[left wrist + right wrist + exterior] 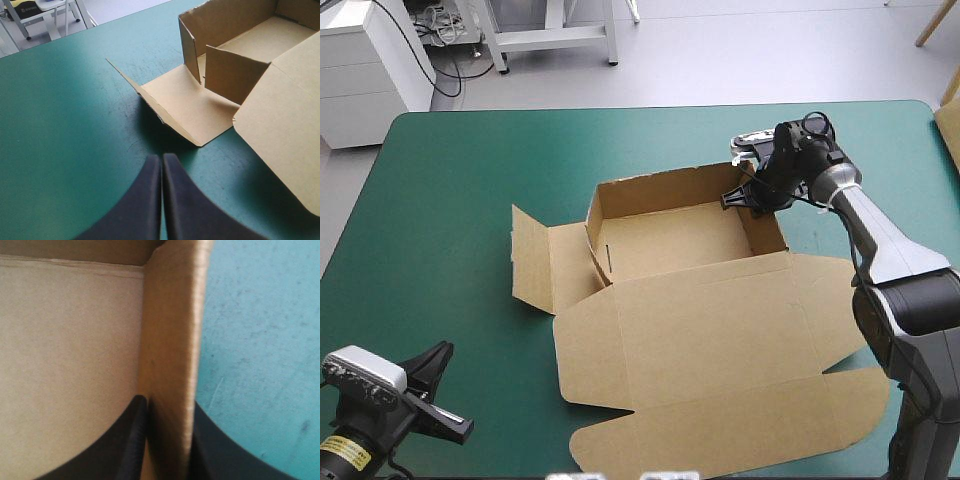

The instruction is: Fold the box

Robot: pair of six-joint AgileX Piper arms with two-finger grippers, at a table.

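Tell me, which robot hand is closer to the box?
The right. The right gripper is opening at the box, with a finger on each side of the wall at its far right corner. The left gripper is shut, apart from the box, near the table's front left corner.

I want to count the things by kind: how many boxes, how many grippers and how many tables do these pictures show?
Box: 1, the box, brown, an open tray with its lid flat.
Grippers: 2, the left gripper shut over the cover, the right gripper opening on the box's wall.
Table: 1, the table with the teal-green cover.
Total: 4
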